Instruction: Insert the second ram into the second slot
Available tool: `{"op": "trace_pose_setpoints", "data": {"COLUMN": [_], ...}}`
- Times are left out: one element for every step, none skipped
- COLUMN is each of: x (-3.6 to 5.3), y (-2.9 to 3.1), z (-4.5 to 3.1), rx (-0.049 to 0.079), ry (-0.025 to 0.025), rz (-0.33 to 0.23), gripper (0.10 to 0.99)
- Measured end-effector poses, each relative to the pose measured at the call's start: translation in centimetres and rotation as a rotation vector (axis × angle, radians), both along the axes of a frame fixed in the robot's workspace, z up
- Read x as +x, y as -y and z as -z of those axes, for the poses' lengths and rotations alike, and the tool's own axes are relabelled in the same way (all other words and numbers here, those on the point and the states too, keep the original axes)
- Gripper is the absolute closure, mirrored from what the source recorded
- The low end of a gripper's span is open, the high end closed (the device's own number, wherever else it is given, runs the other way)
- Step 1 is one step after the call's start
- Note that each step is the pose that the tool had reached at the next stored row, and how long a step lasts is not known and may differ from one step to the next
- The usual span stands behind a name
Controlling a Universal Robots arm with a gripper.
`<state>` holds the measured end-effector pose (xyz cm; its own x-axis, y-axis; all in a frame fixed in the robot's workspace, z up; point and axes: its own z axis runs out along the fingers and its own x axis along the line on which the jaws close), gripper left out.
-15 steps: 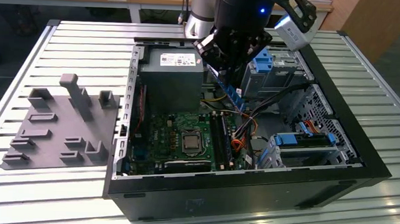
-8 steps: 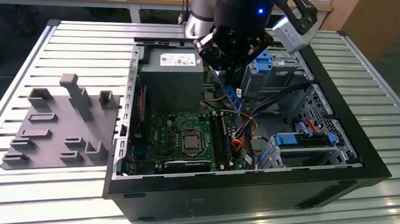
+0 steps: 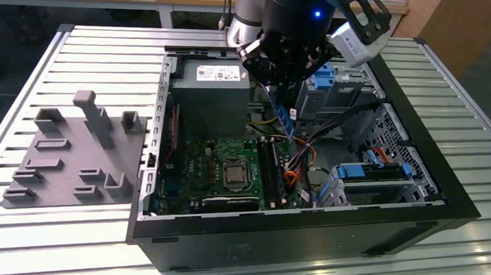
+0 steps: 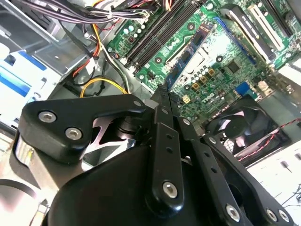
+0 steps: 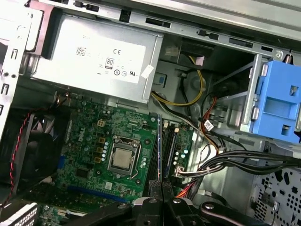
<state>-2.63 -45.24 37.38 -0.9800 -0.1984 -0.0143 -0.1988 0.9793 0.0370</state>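
In the exterior view, the pincer (image 3: 286,105) is clamped on the second ram (image 3: 290,122), holding it on end above the memory slots (image 3: 271,169) inside the open computer case (image 3: 442,189) at the middle of the bench (image 3: 108,44). In the second wrist view, the black fingertips (image 4: 160,106) pinch the second ram (image 4: 188,56) over the motherboard (image 4: 221,70). In the first wrist view, the second ram (image 5: 160,150) stands edge-on beside the processor (image 5: 121,159).

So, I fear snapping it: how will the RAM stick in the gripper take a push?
The second ram looks thin and flat: probably stiff edge-on, likely fragile sideways. Pinched by the narrow gripper, it may tilt.
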Motion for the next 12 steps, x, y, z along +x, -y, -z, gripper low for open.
{"op": "trace_pose_setpoints", "data": {"x": [0.0,0.0,0.0,0.0,0.0,0.0,0.0,0.0,0.0,0.0,0.0,0.0], "y": [0.0,0.0,0.0,0.0,0.0,0.0,0.0,0.0,0.0,0.0,0.0,0.0], "z": [0.0,0.0,0.01,0.01,0.01,0.01,0.02,0.02,0.02,0.02,0.02,0.02], "rx": [0.0,0.0,0.0,0.0,0.0,0.0,0.0,0.0,0.0,0.0,0.0,0.0], "ry": [0.0,0.0,0.0,0.0,0.0,0.0,0.0,0.0001,0.0,0.0,0.0,0.0], "rz": [0.009,0.02,0.029,0.038,0.048,0.057,0.066,0.075,0.084,0.094,0.103,0.112], "gripper": [0.969,0.969,0.969,0.969,0.969,0.969,0.969,0.969,0.969,0.969,0.969,0.969]}}
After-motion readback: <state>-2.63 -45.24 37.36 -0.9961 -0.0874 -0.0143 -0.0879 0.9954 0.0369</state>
